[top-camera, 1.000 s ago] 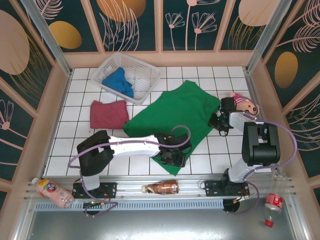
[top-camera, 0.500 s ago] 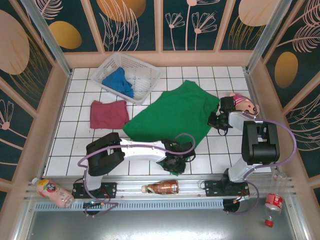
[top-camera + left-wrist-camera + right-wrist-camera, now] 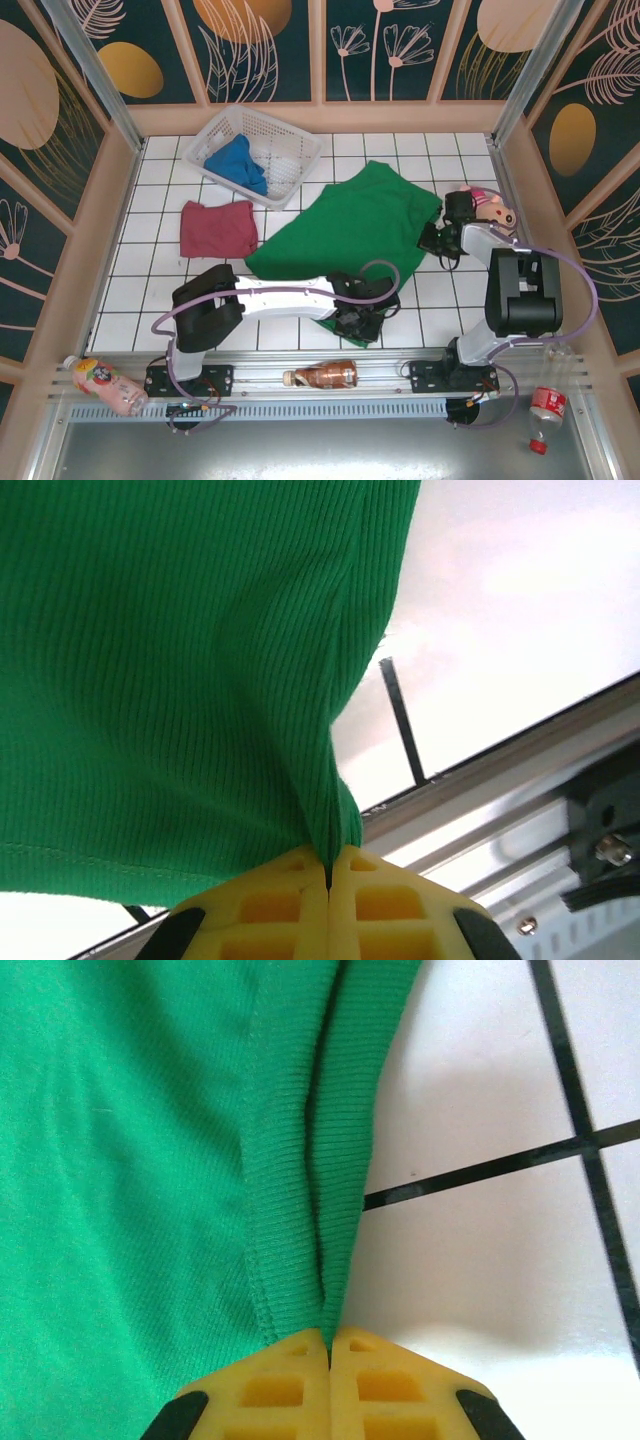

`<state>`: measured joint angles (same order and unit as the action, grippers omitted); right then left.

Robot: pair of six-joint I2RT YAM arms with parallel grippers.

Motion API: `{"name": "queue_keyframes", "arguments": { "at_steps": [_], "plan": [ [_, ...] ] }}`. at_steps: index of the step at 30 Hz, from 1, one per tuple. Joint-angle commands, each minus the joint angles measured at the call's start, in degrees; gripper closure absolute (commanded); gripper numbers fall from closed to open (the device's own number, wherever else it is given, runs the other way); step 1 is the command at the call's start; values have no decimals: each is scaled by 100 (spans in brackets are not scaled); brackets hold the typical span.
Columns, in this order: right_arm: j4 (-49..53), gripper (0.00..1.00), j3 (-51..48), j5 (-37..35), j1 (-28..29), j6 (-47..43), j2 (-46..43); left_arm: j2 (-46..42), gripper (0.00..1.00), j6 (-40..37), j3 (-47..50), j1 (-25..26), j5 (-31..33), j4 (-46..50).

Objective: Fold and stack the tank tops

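1. Both grippers have just shut. A second ago the left gripper had its fingers apart over the near edge of the green tank top. Now its yellow fingers are pressed together with the hem pinched between them.
2. The right gripper has closed too. Its fingers are together on a fold at the green top's right edge, just beside a dark line between two tiles.
3. The green top lies spread out in the middle of the table. Its near corner is bunched up a little where the left gripper pinches it.
4. I think the grabbing is done and the folding can start. Both arms will need to move together, or the cloth could twist or slip out.
5. The maroon tank top lies folded on the left, apart from the green one. The blue tank top is crumpled in the white basket at the far left. So one looks done, one is in hand and one waits.
6. The table is flat, with white tiles and dark lines. A small pink toy sits just beside the right arm. A brown bottle and a pink bottle lie on the metal rail at the near edge.
7. Around the table stand dark walls painted with gold shapes and pale leaves.
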<state>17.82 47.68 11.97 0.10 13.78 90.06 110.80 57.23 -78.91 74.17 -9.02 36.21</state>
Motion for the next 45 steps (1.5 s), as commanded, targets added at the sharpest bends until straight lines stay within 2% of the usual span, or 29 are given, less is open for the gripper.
{"name": "queue_keyframes", "arguments": {
  "at_steps": [1,10,24,36,45],
  "plan": [
    [265,97,320,56,-18,-118,-117,-360,100,-96,163,-44,-127,64],
    [386,92,843,262,356,20,312,-1075,100,121,817,-450,-197,-407],
    [394,87,1619,174,638,164,1056,-1539,100,5,1551,-1085,-65,-523],
    [232,86,1923,271,697,370,1468,-1298,100,-573,1377,-1569,292,-181],
    [144,81,2092,466,791,576,1641,-998,100,-873,1327,-1791,600,74]
  ]
}}
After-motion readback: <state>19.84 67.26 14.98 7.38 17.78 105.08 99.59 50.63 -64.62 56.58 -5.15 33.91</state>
